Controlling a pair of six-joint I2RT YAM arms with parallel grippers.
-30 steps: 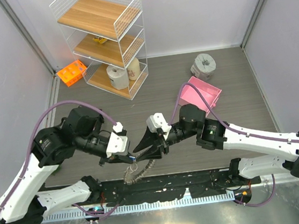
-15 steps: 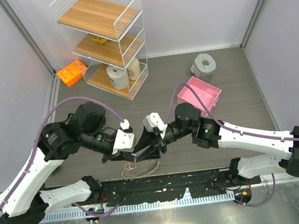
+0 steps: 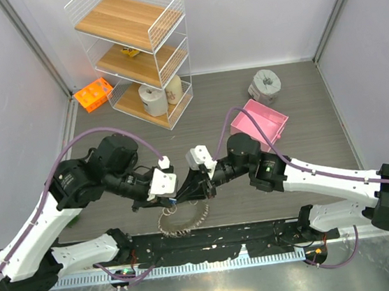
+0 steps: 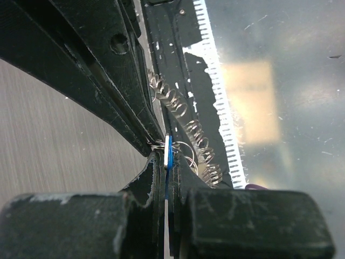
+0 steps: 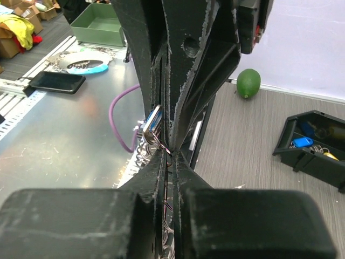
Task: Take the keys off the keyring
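The keyring (image 3: 183,221), a silver wire ring rimmed with small silver rings, hangs between both grippers above the near table edge. My left gripper (image 3: 172,199) is shut on the blue-headed key (image 4: 168,154), seen edge-on between its jaws in the left wrist view. Silver rings trail beyond it. My right gripper (image 3: 185,193) faces the left one tip to tip and is shut on the ring's wire (image 5: 159,139). The blue key (image 5: 153,121) shows just past its fingertips. The yellow-headed key lies in the black tray.
A white wire shelf (image 3: 134,50) stands at the back left with an orange rack (image 3: 93,94) beside it. A pink bin (image 3: 268,122) and a grey roll (image 3: 266,84) sit back right. A lime (image 5: 248,82) and a black tray (image 5: 315,148) lie left.
My right gripper has closed its jaws, with the left one still gripping. The ring now hangs more directly beneath them.
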